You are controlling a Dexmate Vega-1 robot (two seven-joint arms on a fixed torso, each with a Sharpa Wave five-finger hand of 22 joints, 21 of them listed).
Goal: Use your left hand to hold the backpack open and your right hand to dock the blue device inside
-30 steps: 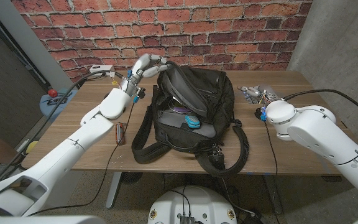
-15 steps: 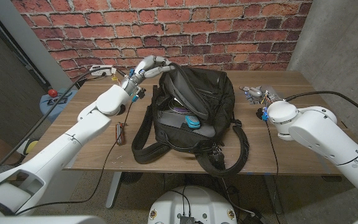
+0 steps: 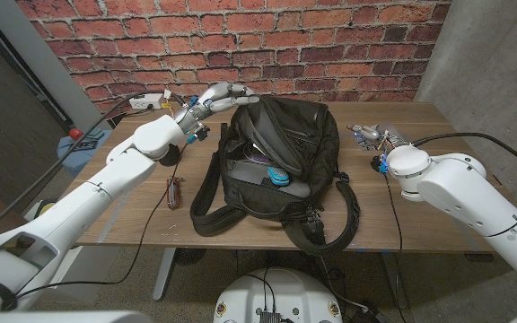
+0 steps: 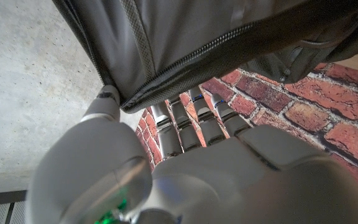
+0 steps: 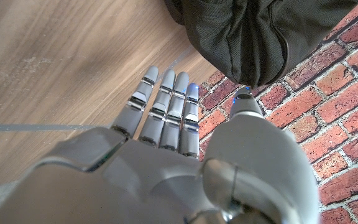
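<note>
I've got left hand gripping backpack flap at its 11 o'clock, blue device inside, right hand open, empty at 3 o'clock.

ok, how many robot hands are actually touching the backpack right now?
1. The left hand grips the top edge of the backpack at its far left corner. The right hand hovers apart above the table, to the backpack's right, holding nothing.
</note>
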